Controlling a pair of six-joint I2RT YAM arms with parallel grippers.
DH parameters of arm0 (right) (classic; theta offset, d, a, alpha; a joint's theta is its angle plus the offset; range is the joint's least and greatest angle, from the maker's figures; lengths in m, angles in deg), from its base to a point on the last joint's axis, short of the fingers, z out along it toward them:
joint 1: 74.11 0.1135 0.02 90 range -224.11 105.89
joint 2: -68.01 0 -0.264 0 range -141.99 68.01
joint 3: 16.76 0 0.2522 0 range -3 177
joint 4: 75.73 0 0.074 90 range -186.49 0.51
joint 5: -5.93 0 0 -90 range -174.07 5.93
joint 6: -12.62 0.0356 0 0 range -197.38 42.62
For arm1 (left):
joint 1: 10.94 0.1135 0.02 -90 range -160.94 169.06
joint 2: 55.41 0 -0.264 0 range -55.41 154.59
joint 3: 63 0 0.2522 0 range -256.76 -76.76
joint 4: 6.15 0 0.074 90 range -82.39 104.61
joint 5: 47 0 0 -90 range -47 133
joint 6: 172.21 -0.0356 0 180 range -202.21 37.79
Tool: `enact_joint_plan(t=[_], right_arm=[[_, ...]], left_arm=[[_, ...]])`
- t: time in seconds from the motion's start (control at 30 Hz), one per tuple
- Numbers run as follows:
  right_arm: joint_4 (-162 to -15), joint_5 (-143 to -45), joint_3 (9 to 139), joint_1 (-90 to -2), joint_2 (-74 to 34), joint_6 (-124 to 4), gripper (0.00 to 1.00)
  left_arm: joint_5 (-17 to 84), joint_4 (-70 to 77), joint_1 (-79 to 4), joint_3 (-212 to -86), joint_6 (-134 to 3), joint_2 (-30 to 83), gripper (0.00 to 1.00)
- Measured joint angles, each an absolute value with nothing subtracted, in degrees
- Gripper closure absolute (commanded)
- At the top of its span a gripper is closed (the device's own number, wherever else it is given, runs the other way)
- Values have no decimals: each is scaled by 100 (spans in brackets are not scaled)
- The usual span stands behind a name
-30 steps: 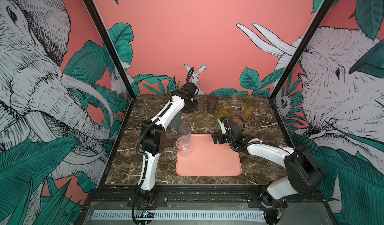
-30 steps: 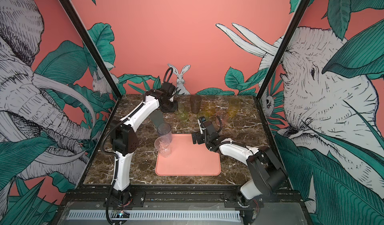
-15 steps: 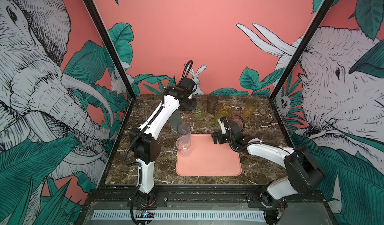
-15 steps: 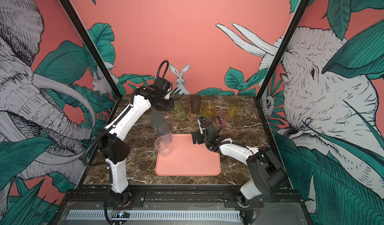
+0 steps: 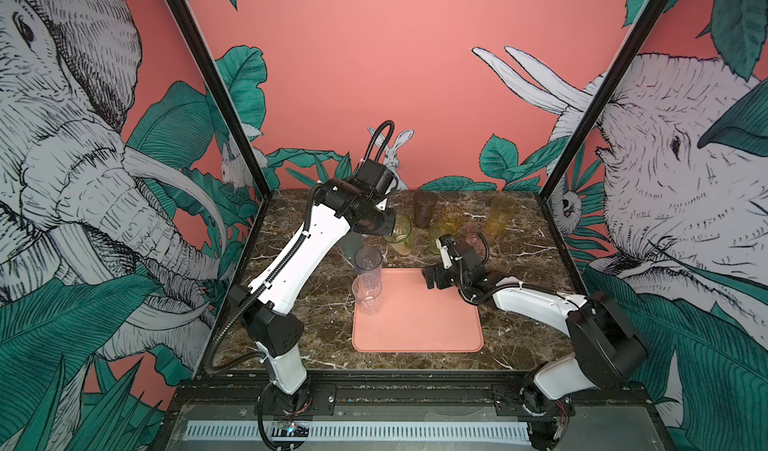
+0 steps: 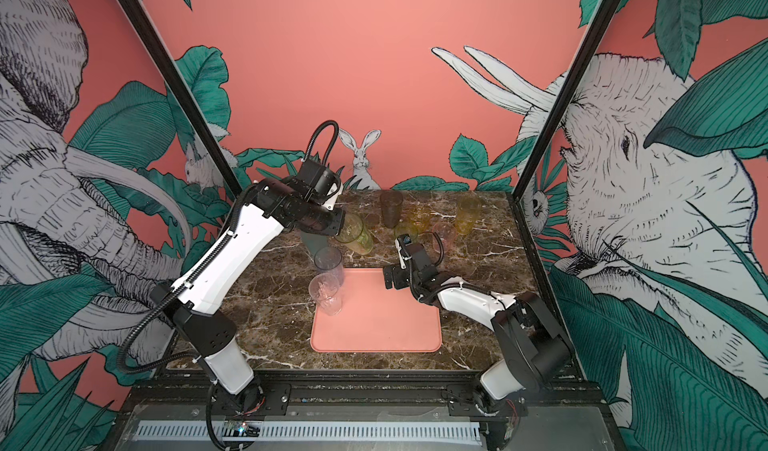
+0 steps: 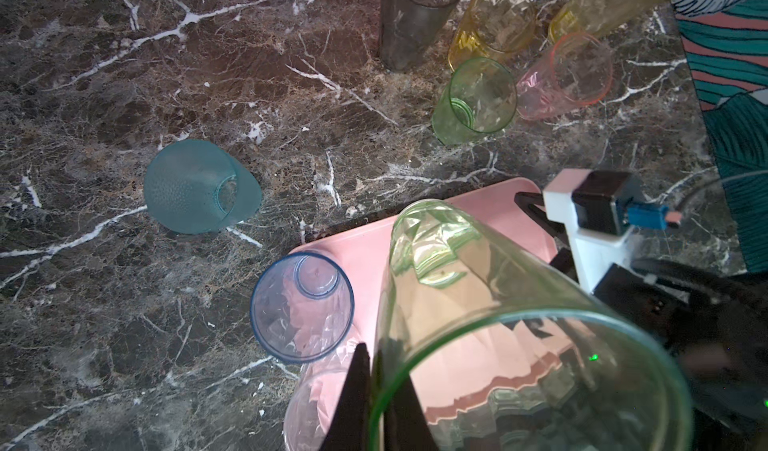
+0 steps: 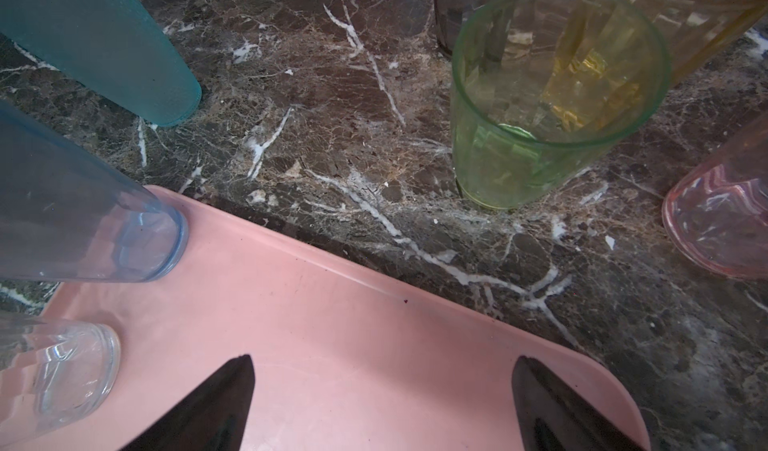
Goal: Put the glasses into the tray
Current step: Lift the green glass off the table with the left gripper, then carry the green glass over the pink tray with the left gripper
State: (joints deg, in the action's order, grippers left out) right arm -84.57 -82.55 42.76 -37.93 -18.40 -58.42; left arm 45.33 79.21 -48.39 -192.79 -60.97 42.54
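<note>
The left end effector [image 7: 381, 401] gripped the rim of a tall yellow-green tumbler [image 7: 478, 311], tilted above the counter [image 5: 316, 303]. The right end effector [image 8: 382, 370] hung open over the tray [image 8: 332, 324] (a clear tumbler [image 5: 367, 293] and a grey-violet tumbler [image 5: 368, 262] stood in its corner).

Lab booth: jungle murals [image 5: 83, 137], marble tabletop [image 5: 328, 316].
</note>
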Motion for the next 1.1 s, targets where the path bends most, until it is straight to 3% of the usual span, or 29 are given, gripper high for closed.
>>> enact_joint_plan(t=[0.7,1.1], right_arm=[[-8422,-8259,4276,-3793,-1840,-5829,2],[-8419,-8264,4276,-3793,-1971,-5829,2]], left_arm=[[4845,9009,-5639,-18956,-5689,3054,100],[4625,9072,-5853,-17616,-5475,2199,100]])
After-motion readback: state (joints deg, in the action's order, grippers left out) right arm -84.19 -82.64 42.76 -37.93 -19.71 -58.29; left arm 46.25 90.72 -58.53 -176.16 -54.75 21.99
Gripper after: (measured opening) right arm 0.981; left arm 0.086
